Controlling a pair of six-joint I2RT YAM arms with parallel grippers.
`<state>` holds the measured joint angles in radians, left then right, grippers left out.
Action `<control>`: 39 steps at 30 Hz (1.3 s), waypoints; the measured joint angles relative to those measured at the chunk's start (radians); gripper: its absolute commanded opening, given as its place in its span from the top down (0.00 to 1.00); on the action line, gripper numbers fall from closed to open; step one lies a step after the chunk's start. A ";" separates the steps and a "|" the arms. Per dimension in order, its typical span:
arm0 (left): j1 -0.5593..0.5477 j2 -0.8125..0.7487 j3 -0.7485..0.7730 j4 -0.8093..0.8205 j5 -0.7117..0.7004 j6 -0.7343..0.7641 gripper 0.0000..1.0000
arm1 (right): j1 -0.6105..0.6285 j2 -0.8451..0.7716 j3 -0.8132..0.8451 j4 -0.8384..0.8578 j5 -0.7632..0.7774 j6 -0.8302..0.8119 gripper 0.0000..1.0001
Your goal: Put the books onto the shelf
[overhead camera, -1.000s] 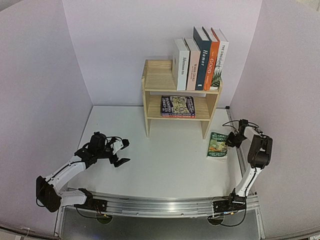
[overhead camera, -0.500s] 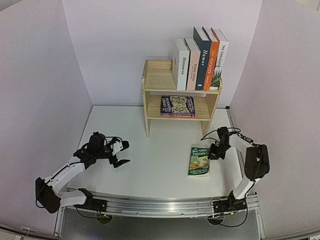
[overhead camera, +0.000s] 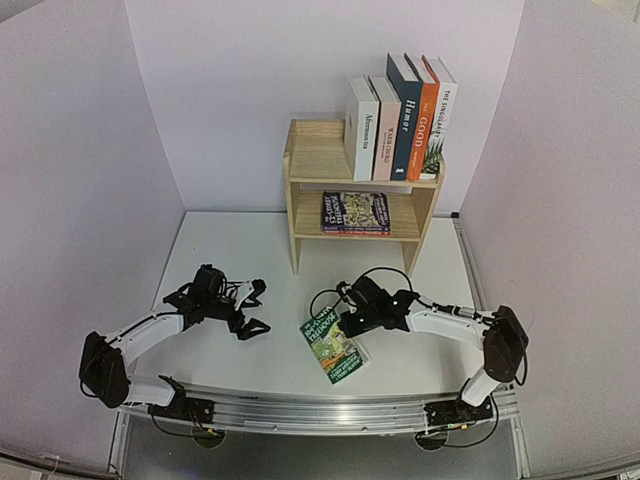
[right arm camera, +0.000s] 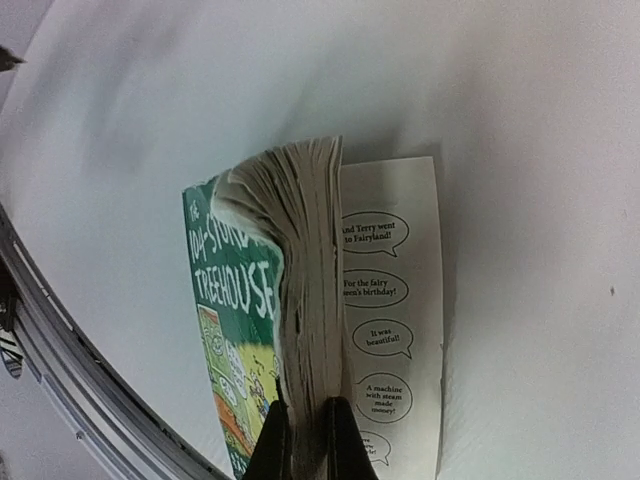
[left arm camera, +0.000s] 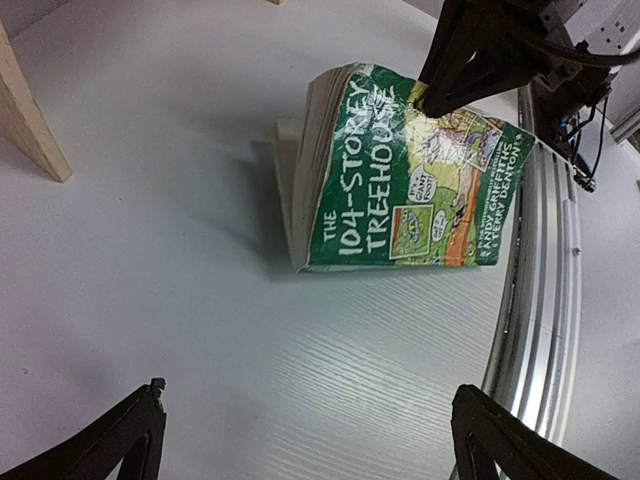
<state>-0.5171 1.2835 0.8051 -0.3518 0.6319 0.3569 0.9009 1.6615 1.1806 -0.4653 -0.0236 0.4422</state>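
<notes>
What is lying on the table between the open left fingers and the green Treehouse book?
Nothing. In the left wrist view, only bare white table lies between the left fingers and the green Treehouse book.

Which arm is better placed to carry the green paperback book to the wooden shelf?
Right. Its pincer is shut on the edge of the green "104-Storey Treehouse" paperback book, so it could probably lift it directly. The left pincer hangs open and empty beside the book.
</notes>
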 measured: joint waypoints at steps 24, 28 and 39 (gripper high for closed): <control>0.000 0.169 0.054 0.125 0.229 -0.198 0.28 | 0.108 0.007 0.138 0.227 -0.085 -0.397 1.00; 0.000 0.170 0.069 0.125 0.251 -0.200 0.70 | 0.106 0.018 0.156 0.233 -0.085 -0.416 1.00; 0.011 0.167 0.115 0.083 0.230 -0.302 1.00 | 0.102 0.081 0.198 0.249 0.105 -0.440 0.12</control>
<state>-0.5060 1.4505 0.9197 -0.2683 0.8620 0.0549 1.0031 1.7425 1.3790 -0.2163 0.0812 0.0017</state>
